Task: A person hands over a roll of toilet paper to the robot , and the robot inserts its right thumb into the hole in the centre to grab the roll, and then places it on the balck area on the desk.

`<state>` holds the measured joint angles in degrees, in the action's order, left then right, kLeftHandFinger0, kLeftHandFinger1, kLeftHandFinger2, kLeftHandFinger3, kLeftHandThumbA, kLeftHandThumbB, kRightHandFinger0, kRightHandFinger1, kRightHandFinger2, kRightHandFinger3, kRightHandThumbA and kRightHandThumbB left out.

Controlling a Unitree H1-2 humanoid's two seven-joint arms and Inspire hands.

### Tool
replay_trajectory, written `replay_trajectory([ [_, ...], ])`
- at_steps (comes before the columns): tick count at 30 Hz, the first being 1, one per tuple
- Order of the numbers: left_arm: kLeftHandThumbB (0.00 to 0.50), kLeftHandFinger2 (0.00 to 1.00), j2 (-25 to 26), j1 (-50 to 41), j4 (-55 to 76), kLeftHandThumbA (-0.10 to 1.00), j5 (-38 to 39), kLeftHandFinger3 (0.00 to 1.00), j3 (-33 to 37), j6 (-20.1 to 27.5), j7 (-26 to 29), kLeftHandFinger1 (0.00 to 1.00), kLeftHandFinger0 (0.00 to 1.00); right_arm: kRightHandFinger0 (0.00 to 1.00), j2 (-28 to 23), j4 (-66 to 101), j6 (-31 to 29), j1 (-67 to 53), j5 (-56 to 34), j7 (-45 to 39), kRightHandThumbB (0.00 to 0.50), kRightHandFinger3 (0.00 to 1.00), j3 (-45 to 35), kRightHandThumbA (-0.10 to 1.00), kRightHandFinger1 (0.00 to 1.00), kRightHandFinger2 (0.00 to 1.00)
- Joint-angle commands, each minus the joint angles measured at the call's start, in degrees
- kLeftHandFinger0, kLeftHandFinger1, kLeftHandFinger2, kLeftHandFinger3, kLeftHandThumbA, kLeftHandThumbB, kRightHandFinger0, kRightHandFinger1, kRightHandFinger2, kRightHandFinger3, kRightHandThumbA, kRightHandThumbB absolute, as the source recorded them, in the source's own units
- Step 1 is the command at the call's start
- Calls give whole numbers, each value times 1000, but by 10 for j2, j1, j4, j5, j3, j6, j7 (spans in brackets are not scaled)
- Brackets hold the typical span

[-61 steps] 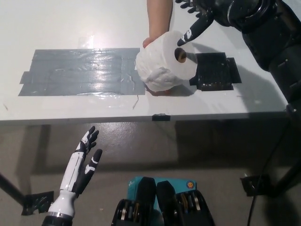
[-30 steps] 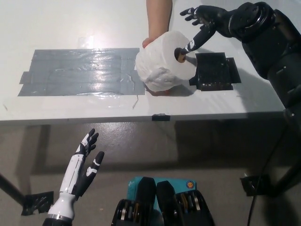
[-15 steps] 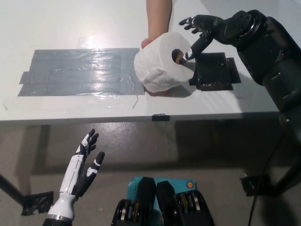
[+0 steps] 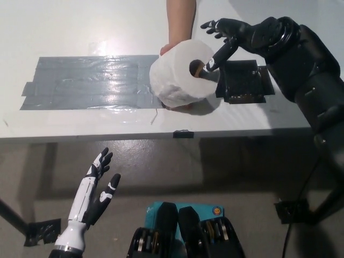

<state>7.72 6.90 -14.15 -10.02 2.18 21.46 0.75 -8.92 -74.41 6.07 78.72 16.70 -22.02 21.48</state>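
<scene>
**Thumb's going into the core, but no grip yet**

So over the last couple of seconds the black right hand [image 4: 228, 33] has come down and in from above the roll. Two seconds back the thumb was pointed at the hole with a clear gap; now its tip sits right at the mouth of the cardboard core, maybe just inside. The toilet paper roll [image 4: 180, 75] has also drifted a little away from the hand's side, either pushed by the thumb or re-aimed by the person — can't say which.

What that means for the task: insertion is underway, not finished. I'd guess the thumb needs to go deeper before the roll can be taken over.

The hand itself is wide open — the other fingers [image 4: 215, 25] are splayed up and away from the paper, touching nothing. Only the thumb meets the roll. It isn't holding anything.

The roll is still up off the desk [image 4: 80, 21], held from behind by the person's hand [image 4: 169, 49], right at the thumb tip. The black area [image 4: 244, 80] lies just under the hand, beside the roll.

The white left hand [image 4: 92, 200] hangs low below the desk edge, open and idle.
</scene>
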Motion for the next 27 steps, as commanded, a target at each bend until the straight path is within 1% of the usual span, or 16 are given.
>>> replay_trajectory([
  [1,157,1000,3,-1,12,845,2,1000,-1,14,2,1000,1000,1000,12,7,-36,21,9,71,407,1000,-8,1000,1000,1000],
  [3,157,1000,2,-1,12,846,-2,1000,-2,14,5,1000,1000,1000,13,8,-40,21,5,85,409,1000,-14,1000,1000,1000],
  [4,156,1000,3,-1,12,849,-2,1000,-1,14,5,1000,1000,1000,14,9,-41,23,0,95,422,1000,-22,1000,1000,1000],
  [6,156,1000,3,-3,15,854,-1,1000,-1,12,3,1000,1000,1000,14,14,-42,22,-4,103,418,1000,-30,1000,1000,1000],
  [8,157,1000,3,-4,18,855,-2,1000,-1,10,3,1000,1000,1000,16,20,-51,19,-6,120,396,1000,-39,988,1000,1000],
  [11,154,1000,4,-3,15,866,-4,1000,0,13,4,1000,1000,1000,17,15,-73,14,0,142,396,1000,-43,988,1000,1000],
  [15,152,1000,3,-4,17,856,-4,1000,0,8,3,1000,1000,1000,19,10,-100,8,8,170,368,1000,-40,1000,1000,1000],
  [16,143,1000,3,-4,15,852,-4,1000,0,12,3,1000,1000,1000,20,8,-106,7,9,177,361,1000,-40,993,1000,1000],
  [17,142,1000,4,-4,14,852,-4,1000,0,14,3,1000,1000,1000,20,8,-107,7,8,180,352,1000,-41,989,1000,1000],
  [19,142,1000,4,-4,13,853,-5,1000,1,15,3,1000,1000,1000,21,7,-107,7,7,182,350,1000,-42,987,1000,1000],
  [21,147,1000,4,-2,12,858,-8,1000,0,17,6,1000,1000,1000,21,8,-106,9,8,186,329,1000,-40,981,1000,1000],
  [22,149,1000,3,-3,16,856,-6,1000,0,12,4,1000,1000,1000,20,5,-110,10,9,188,341,1000,-40,984,1000,1000],
  [23,142,1000,3,-3,16,851,-6,1000,0,11,4,1000,1000,1000,20,4,-110,10,8,188,342,1000,-40,983,1000,1000],
  [24,146,1000,3,-2,16,847,-4,1000,0,12,3,1000,1000,1000,20,3,-109,11,6,187,349,1000,-41,979,1000,1000],
  [26,141,1000,3,-1,12,844,-4,1000,-1,17,4,1000,1000,1000,20,2,-109,11,4,185,343,1000,-43,970,1000,1000],
  [27,147,1000,4,-2,13,844,-4,1000,-1,16,4,1000,1000,1000,19,1,-110,10,1,183,341,1000,-45,946,1000,1000],
])
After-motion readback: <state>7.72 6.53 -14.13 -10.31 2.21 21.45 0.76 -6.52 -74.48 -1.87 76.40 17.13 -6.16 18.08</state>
